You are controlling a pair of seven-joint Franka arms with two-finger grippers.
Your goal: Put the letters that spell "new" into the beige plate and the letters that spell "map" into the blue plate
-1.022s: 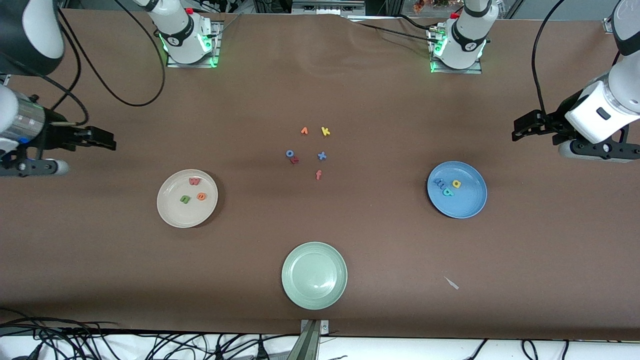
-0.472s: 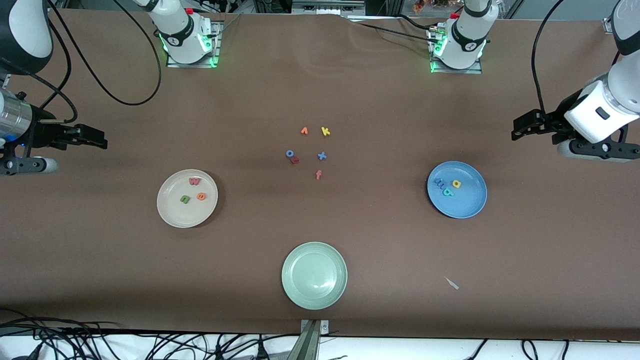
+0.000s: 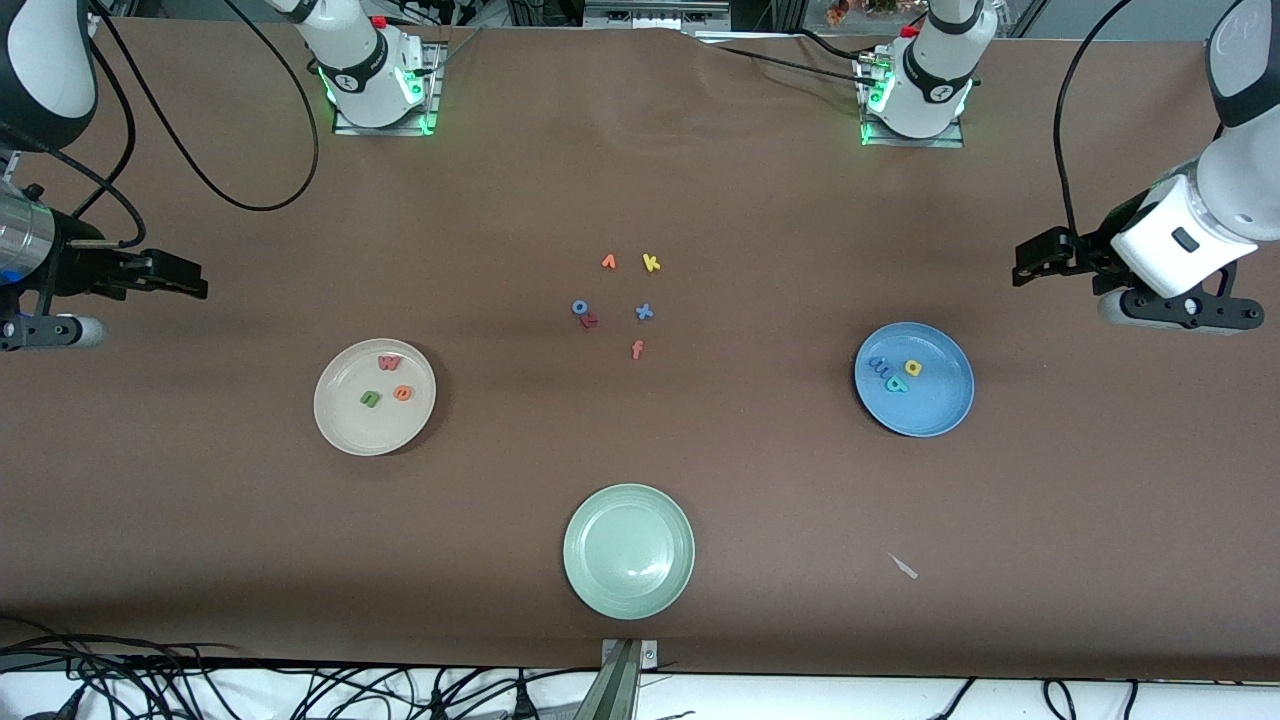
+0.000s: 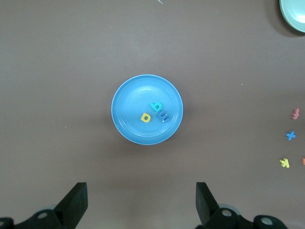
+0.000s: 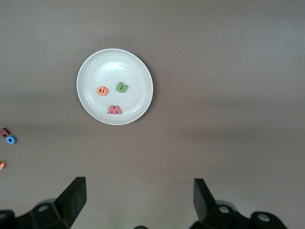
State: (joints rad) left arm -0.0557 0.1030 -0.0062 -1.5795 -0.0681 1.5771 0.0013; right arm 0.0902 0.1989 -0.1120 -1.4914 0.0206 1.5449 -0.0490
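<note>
The beige plate [image 3: 350, 422] holds the red w [image 3: 389, 363], green n [image 3: 370, 398] and orange e [image 3: 402, 392]. In the right wrist view the same beige plate [image 5: 114, 64] shows the w [image 5: 114, 110], n [image 5: 123, 88] and e [image 5: 102, 90]. The blue plate [image 3: 942, 405] carries the light blue m [image 3: 881, 366], teal a [image 3: 896, 382] and yellow p [image 3: 912, 368]. The left wrist view shows that blue plate [image 4: 138, 93] too. My right gripper [image 3: 190, 280] [image 5: 139, 202] hangs open and empty over bare cloth at the right arm's end. My left gripper [image 3: 1030, 262] [image 4: 141, 205] hangs open and empty over cloth at the left arm's end.
A pale green plate [image 3: 628, 550] sits near the front camera's edge. Loose letters lie mid-table: orange v [image 3: 608, 262], yellow k [image 3: 651, 263], blue o [image 3: 579, 307], blue x [image 3: 644, 312], red f [image 3: 637, 349]. A small white scrap [image 3: 904, 566] lies on the cloth.
My right gripper has drawn back toward the right arm's end of the table. The left gripper has shifted slightly toward the middle. The letters and plates have not moved.
</note>
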